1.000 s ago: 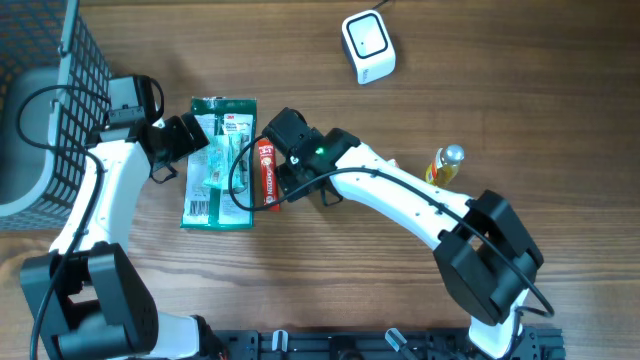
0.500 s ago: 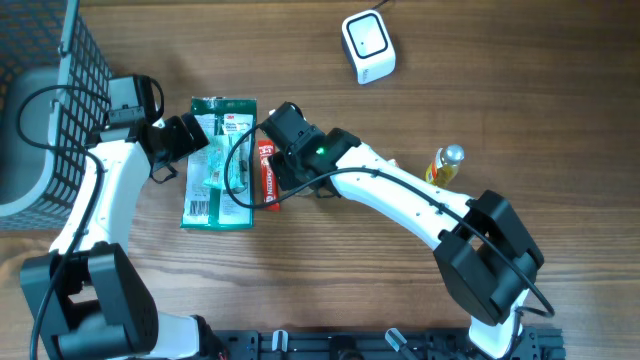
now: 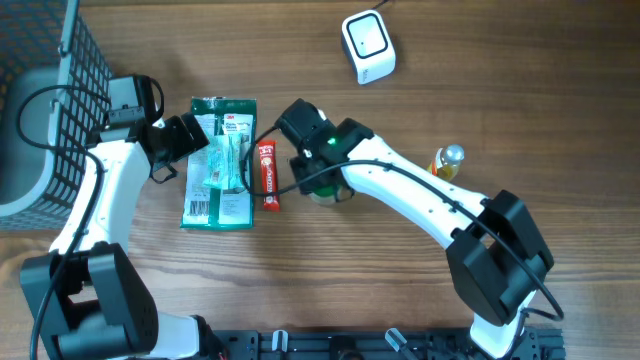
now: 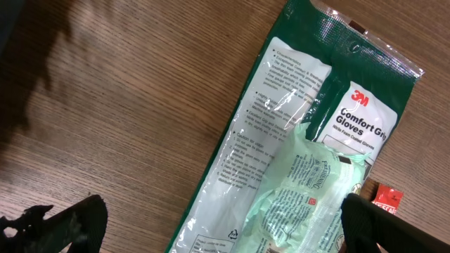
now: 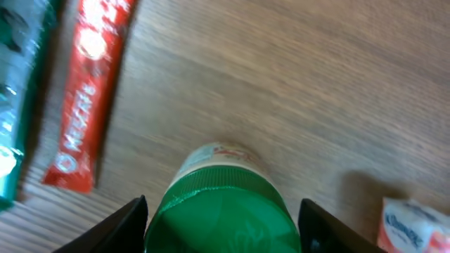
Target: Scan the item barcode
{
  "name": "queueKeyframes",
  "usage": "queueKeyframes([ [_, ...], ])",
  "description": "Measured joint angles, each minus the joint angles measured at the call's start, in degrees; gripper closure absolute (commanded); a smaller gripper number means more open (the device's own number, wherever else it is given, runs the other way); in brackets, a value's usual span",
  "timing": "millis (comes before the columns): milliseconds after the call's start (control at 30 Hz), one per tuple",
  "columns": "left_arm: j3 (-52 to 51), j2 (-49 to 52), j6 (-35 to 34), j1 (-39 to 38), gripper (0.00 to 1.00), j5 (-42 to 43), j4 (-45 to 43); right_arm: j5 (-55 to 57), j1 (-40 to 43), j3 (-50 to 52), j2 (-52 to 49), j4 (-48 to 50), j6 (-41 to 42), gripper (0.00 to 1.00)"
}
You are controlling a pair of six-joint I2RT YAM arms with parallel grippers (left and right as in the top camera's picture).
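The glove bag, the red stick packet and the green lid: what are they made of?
The glove bag looks like thin plastic film, glossy: it crinkles and catches white glare. The red stick packet is probably a plastic or foil wrapper, shiny, with a flat sealed end. The green lid seems hard plastic, smooth with fine ridges round its edge; it is blurry, so I'm unsure.

A red sachet [image 5: 84, 91] lies flat on the wooden table [image 5: 281, 84], just left of the jaws of the right gripper [image 5: 223, 226]. A green glove packet [image 3: 215, 200] lies farther left.
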State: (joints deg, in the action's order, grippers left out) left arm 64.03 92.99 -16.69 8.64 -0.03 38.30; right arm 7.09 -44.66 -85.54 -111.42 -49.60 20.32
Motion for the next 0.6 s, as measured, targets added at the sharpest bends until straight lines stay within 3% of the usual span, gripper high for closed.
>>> queueKeyframes([
  [67, 0.0, 0.0, 0.0, 0.0, 0.0, 0.0, 0.0, 0.0, 0.0, 0.0, 0.0, -2.0, 0.0, 0.3],
  [167, 0.0, 0.0, 0.0, 0.0, 0.0, 0.0, 0.0, 0.0, 0.0, -0.5, 0.0, -6.1, 0.1, 0.18],
  [233, 0.0, 0.0, 0.0, 0.0, 0.0, 0.0, 0.0, 0.0, 0.1, -1.0, 0.0, -6.8, 0.2, 0.04],
  [300, 0.0, 0.0, 0.0, 0.0, 0.0, 0.0, 0.0, -0.1, 0.1, -1.3, 0.0, -6.8, 0.2, 0.0],
  [600, 0.0, 0.0, 0.0, 0.0, 0.0, 0.0, 0.0, -0.2, 0.1, -0.4, 0.0, -7.0, 0.4, 0.05],
])
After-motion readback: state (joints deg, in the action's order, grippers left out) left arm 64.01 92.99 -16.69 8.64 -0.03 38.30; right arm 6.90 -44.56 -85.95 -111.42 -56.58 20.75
